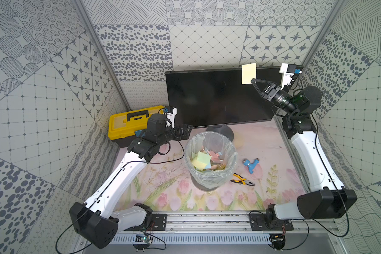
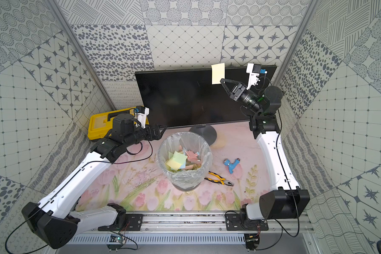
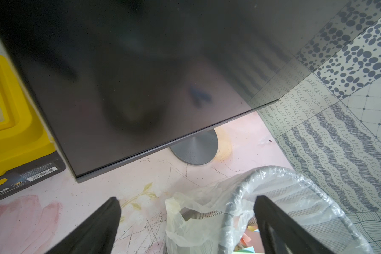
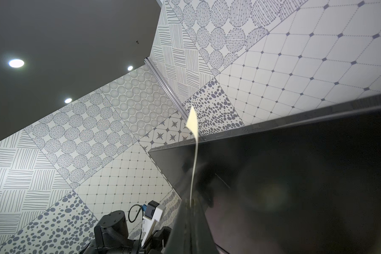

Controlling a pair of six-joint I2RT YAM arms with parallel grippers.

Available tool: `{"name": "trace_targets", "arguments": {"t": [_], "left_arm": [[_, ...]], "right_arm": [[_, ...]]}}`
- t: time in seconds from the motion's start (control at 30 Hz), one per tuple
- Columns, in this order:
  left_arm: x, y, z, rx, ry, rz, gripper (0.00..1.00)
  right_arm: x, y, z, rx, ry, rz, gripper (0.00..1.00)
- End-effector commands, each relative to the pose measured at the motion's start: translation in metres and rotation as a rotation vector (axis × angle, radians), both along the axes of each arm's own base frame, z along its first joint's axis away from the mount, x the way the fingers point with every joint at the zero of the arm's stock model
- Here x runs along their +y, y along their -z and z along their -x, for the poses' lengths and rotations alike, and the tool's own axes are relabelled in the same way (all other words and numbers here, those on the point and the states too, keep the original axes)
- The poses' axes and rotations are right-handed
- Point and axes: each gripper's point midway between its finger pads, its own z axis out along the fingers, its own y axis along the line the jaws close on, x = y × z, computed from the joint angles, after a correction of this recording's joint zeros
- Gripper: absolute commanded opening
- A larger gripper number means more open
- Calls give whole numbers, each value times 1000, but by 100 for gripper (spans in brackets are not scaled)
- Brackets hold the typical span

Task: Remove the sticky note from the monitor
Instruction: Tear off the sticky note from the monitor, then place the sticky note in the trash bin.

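Right jaws pinch the sticky note [image 1: 249,73] by its lower edge, before the monitor [image 1: 207,99].

In both top views the left arm [image 1: 117,176] and right arm [image 1: 310,154] share one build. Each has long white shells dotted with small dark screw holes, joined by bulky matte-black housings. The largest housings are rounded black blocks [image 1: 92,226] at the lower left and lower right of the frame. A thin black cable [image 1: 110,184] runs along each white link under small white clips and loops loose near the bottom edge. Each wrist is a black ribbed cylinder, and green lights [image 1: 300,96] glow on the one at the upper right. A white bracket [image 1: 286,77] with a black camera and a blue plug sits beside each wrist. The left gripper [image 1: 189,132] and right gripper [image 1: 253,81] have black, triangular, open-framed fingers.
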Motion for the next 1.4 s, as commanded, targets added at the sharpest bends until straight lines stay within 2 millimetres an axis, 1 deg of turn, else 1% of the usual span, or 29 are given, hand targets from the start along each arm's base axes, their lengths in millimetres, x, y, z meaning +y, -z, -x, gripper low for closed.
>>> {"name": "trace_targets", "arguments": {"t": [0.0, 0.17, 0.27, 0.33, 0.5, 0.7, 0.83, 0.93, 1.0, 1.13, 1.2, 1.3, 1.37], "left_arm": [[-2, -6, 5, -15, 27, -4, 99], [1, -3, 14, 12, 34, -12, 99], [3, -6, 19, 6, 34, -11, 99], [6, -1, 25, 31, 31, -23, 99], [6, 5, 31, 58, 48, -36, 99], [-1, 9, 42, 98, 102, -27, 99], [-8, 17, 48, 143, 155, -20, 99], [-12, 27, 49, 186, 180, -19, 95], [-18, 33, 50, 215, 204, -8, 89], [-25, 38, 49, 247, 227, 20, 82], [-25, 39, 49, 248, 229, 22, 81], [-24, 41, 48, 246, 222, 13, 80], [-23, 40, 48, 238, 218, 6, 80]], "right_arm": [[6, -11, 25, -81, -3, 50, 0], [14, 6, 37, -57, 8, 120, 0], [20, 16, 44, -36, 0, 160, 0], [26, 24, 49, -23, -11, 192, 0], [45, 54, 67, 22, -59, 308, 0], [61, 101, 85, 100, -99, 436, 0], [75, 143, 97, 182, -134, 551, 0], [86, 173, 104, 237, -164, 640, 0], [97, 197, 110, 277, -204, 713, 0], [118, 233, 121, 329, -288, 836, 0], [129, 252, 126, 355, -341, 895, 0], [145, 276, 140, 391, -439, 983, 0], [152, 289, 145, 411, -480, 1032, 0]]}}
